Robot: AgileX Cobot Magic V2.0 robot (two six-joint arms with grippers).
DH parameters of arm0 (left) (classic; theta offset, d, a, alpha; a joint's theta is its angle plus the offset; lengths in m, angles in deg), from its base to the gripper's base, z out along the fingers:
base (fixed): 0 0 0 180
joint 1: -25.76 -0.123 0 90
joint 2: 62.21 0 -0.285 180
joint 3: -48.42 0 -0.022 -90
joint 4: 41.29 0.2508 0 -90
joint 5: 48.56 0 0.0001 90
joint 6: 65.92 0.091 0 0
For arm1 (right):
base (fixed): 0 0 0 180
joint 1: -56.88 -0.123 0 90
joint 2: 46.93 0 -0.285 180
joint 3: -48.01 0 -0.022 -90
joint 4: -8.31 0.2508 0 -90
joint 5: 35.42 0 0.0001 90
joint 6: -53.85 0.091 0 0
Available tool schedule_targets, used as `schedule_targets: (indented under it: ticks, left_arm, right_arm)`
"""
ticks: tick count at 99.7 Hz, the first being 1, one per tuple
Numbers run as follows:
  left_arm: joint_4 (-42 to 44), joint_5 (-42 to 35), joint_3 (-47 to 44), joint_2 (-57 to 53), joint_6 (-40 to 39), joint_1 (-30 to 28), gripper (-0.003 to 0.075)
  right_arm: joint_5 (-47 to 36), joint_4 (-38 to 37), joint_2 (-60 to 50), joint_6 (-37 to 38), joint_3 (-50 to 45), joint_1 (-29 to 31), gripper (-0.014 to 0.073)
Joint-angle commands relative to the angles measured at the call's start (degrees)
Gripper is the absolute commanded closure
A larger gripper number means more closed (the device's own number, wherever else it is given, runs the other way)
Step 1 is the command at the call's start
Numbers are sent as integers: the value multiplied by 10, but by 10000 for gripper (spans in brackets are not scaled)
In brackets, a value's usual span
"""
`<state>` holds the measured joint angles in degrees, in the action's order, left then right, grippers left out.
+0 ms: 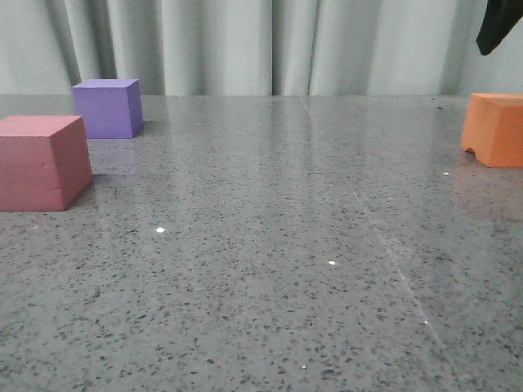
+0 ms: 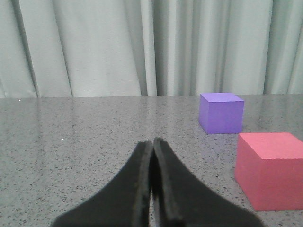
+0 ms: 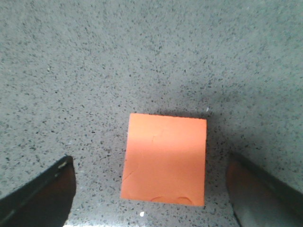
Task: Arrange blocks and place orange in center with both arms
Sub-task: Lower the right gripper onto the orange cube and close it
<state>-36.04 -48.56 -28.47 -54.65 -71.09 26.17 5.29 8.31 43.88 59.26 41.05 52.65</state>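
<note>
Grey speckled stone makes up the tabletop, the largest thing here, backed by a pale curtain; everything else is placed relative to its bare middle. Off to the left of that middle sits the pinkish-red cube, with the purple cube just behind it, the two near each other but apart. Well to the right of the middle, at the edge of the front view, rests the orange cube, its small arched notch showing low on one side. None of the three is in the centre yet, so the arranging seems barely begun.

Above the orange cube hangs the right gripper, its fingers spread wide on either side, not touching, likely lined up for a grasp. Left of the two cubes, the left gripper waits low with its fingers pressed together and holding nothing.
</note>
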Motion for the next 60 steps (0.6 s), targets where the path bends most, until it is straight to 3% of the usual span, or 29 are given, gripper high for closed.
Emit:
schedule_targets:
  ticks: [1, 60]
  left_arm:
    - [-1, -44, -32, -19, -4, 0, 739]
    - [-1, -44, -32, -19, -4, 0, 739]
  right_arm:
    - [-32, -5, -7, -5, 21, 10, -41]
    - [-45, -5, 61, -5, 21, 24, -41]
